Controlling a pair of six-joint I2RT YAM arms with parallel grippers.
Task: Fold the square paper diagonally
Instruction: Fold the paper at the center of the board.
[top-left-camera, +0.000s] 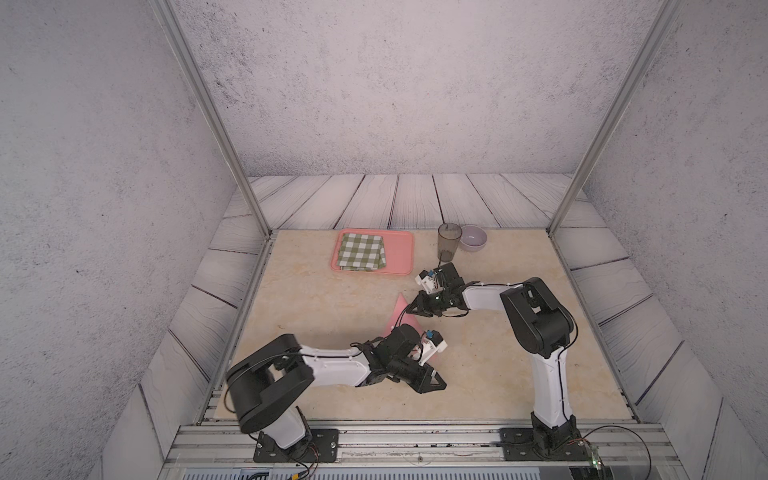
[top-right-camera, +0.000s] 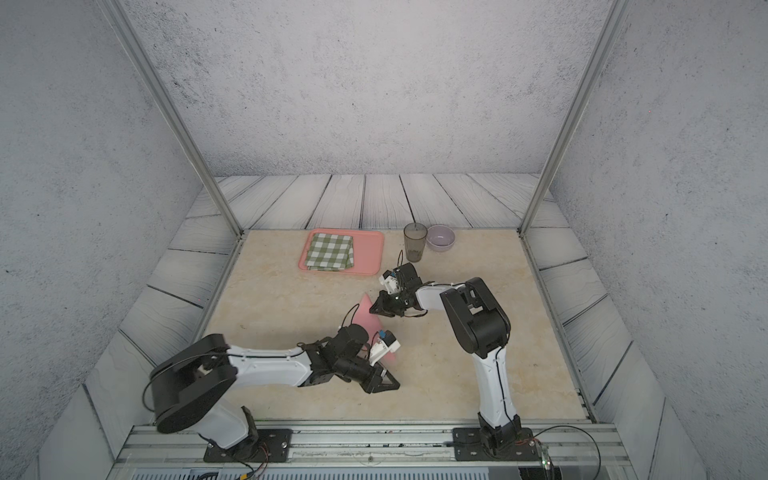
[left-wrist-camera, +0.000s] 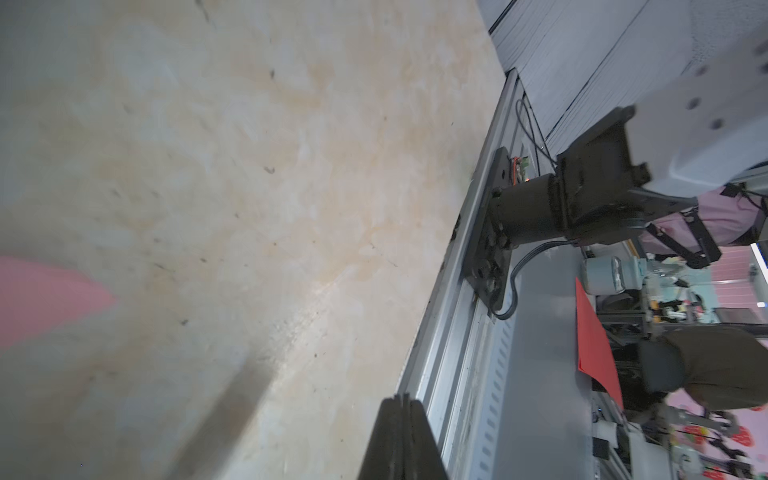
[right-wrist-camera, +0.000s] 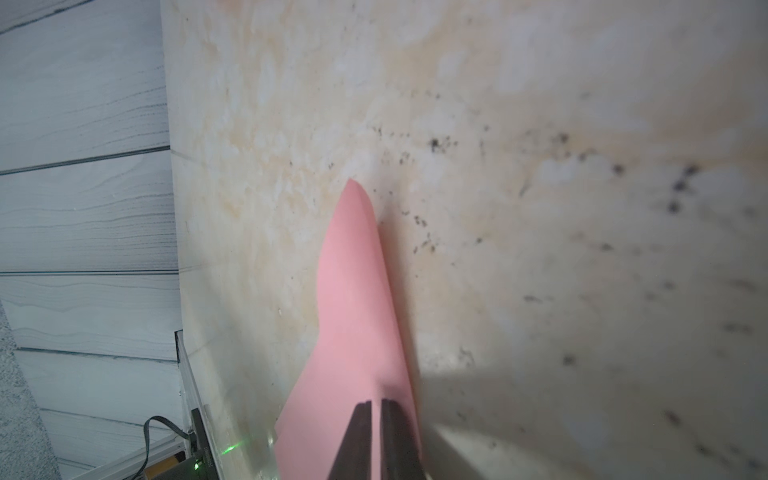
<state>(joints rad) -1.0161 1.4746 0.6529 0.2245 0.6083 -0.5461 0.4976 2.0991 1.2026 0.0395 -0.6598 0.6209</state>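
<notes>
The square paper (top-left-camera: 398, 316) lies on the beige table folded into a pink triangle, its tip pointing to the back; the left arm's wrist hides its near part. My right gripper (top-left-camera: 409, 311) reaches in from the right, rolled on its side at the paper's right edge. In the right wrist view its fingers are closed on the paper (right-wrist-camera: 353, 311), with a thin pink line between them at the gripper (right-wrist-camera: 381, 401). My left gripper (top-left-camera: 441, 384) is shut and empty, in front of the paper and low over the table. The left wrist view shows one paper corner (left-wrist-camera: 41, 299) off to the side of the gripper (left-wrist-camera: 401, 399).
At the back stand a salmon tray (top-left-camera: 403, 253) with a green checked cloth (top-left-camera: 361, 251), a dark translucent cup (top-left-camera: 449, 241) and a pale bowl (top-left-camera: 473, 237). A metal rail (top-left-camera: 415, 432) with both arm bases runs along the front edge.
</notes>
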